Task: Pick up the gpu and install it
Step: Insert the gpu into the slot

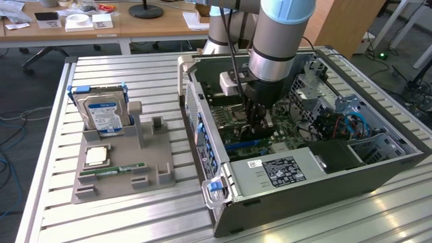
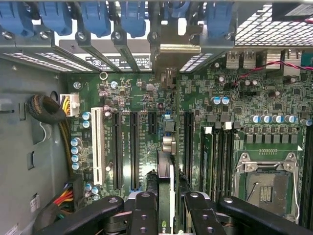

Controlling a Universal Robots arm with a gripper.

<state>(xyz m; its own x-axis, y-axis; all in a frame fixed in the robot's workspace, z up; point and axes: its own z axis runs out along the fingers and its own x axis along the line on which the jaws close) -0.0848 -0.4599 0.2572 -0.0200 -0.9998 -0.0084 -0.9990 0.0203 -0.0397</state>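
Slatted metal table (image 1: 135, 76) under everything. Open computer case (image 1: 324, 195) lies on its side at centre-right of the exterior view, and the arm (image 1: 276, 45) drops into it from the top of frame. Motherboard (image 2: 234, 112) is exposed, with long black expansion slots (image 2: 132, 147) side by side.

Grey parts tray (image 1: 128, 152) at the exterior view's left carries the hard drive (image 1: 101, 114) and a green RAM stick (image 1: 111, 170).

The gpu (image 2: 165, 181) is inside the case, edge-on between the fingers (image 2: 143, 215), over the slots. The gripper (image 2: 168, 215) looks clenched on it. Cannot tell whether the card's edge has met a slot.

Judgement: keep the card parallel to its slot with the bracket end toward the blue rear latches (image 2: 95, 17), and press straight down without twisting.

Writing: the blue drive label, power supply label (image 1: 284, 172) and rear sticker (image 2: 122, 61) all carry print too small to read.
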